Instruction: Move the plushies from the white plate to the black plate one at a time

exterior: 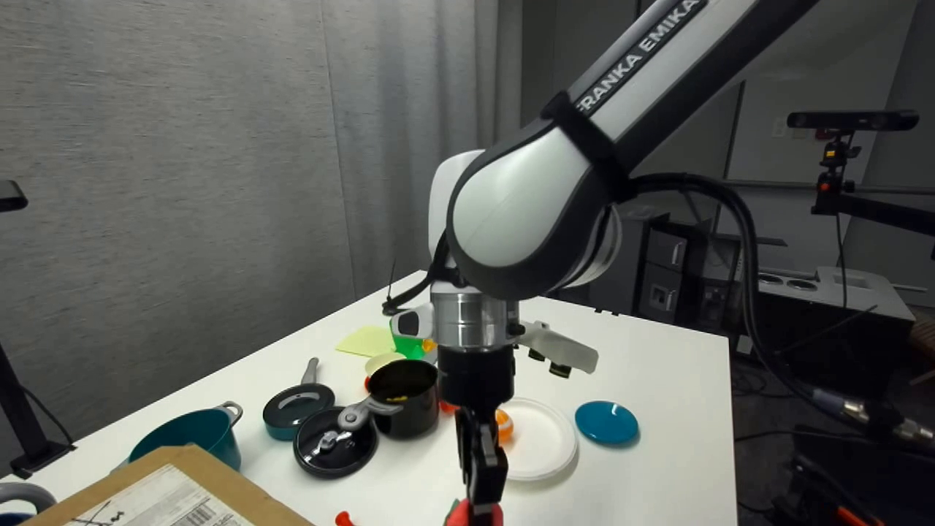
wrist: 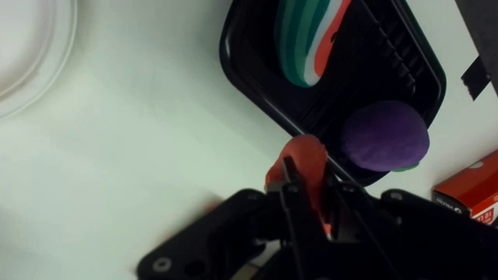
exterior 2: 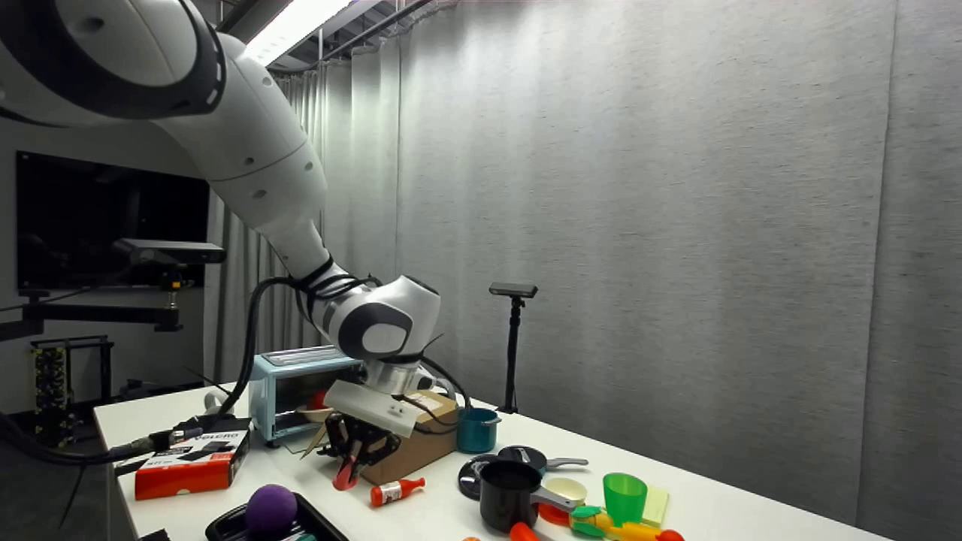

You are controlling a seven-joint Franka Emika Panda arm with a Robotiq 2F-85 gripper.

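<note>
My gripper point(exterior: 482, 486) is shut on a red-orange plushie point(wrist: 305, 153), held between the fingertips. The plushie also shows below the fingers in an exterior view point(exterior 2: 346, 476). In the wrist view the gripper point(wrist: 309, 173) is beside the long edge of the black plate point(wrist: 264, 103), a rectangular tray. On the black plate lie a purple plushie point(wrist: 385, 136) and a green-striped, red-edged plushie point(wrist: 307, 42). The round white plate point(exterior: 551, 438) holds an orange-and-white thing point(exterior: 505, 425), partly hidden by the gripper. The plate's edge shows in the wrist view point(wrist: 64, 50).
A blue round plate point(exterior: 606, 422) lies beside the white plate. A black pot point(exterior: 409, 398), lid point(exterior: 332, 456), small pan point(exterior: 296, 409), teal pot point(exterior: 197, 431) and cardboard box point(exterior: 168, 489) stand around. A red bottle point(exterior 2: 396, 491), red box point(exterior 2: 192, 473) and toaster oven point(exterior 2: 263, 391) stand nearby.
</note>
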